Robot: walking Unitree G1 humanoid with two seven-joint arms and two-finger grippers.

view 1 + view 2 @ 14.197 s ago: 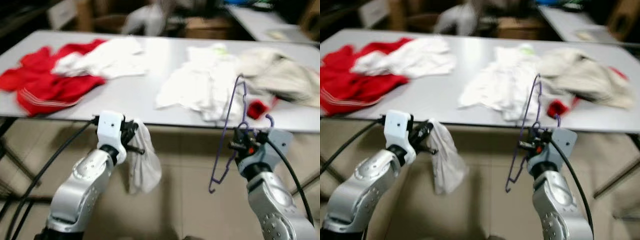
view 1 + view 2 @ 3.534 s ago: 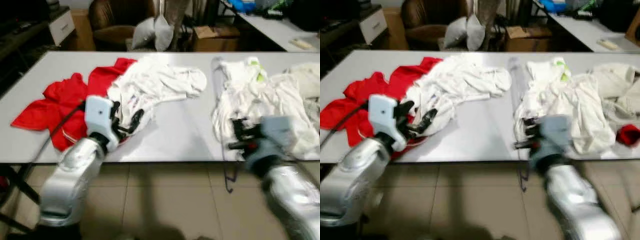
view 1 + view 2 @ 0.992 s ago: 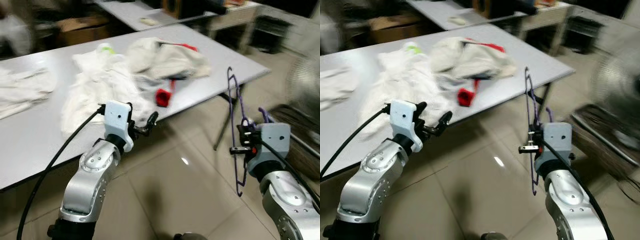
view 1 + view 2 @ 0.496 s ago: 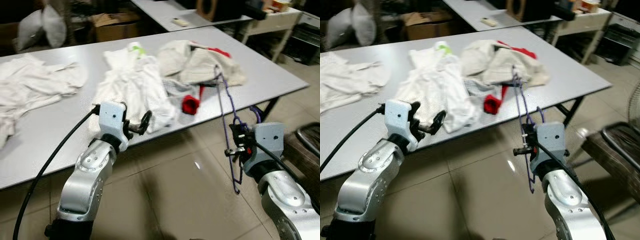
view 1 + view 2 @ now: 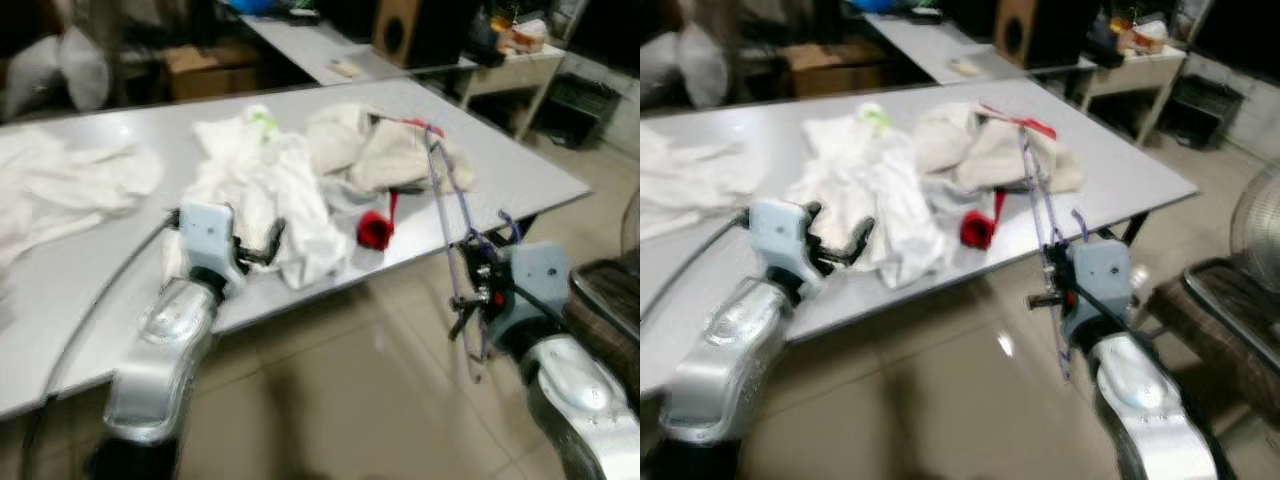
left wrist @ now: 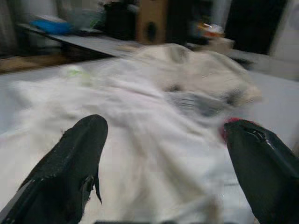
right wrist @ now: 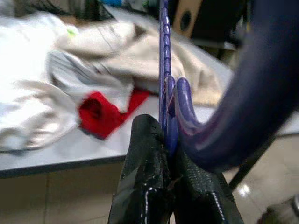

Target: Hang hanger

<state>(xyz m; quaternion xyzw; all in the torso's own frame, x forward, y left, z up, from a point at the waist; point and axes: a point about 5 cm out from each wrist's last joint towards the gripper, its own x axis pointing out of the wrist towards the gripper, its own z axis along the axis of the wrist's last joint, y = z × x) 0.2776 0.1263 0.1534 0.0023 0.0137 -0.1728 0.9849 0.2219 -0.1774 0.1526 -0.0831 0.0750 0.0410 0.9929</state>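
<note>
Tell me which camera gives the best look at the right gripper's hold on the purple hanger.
The right wrist view: the right gripper fills it close up, both black fingers pinched shut on the purple hanger. The two eye views show the hanger's whole outline standing upright in the gripper beside the table, but blurred. The left wrist view shows clothes between open fingers.

Clothes (image 5: 270,190) heaped on table (image 5: 520,180), left hand (image 5: 262,247) before them, hanger (image 5: 455,250) at right

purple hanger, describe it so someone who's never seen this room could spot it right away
Start at the long grey table strewn with white clothes, then look off its near edge to the right gripper. The purple hanger stands upright, clamped there: a thin wire outline, the only purple thing, held in the air rather than lying on the table.
</note>
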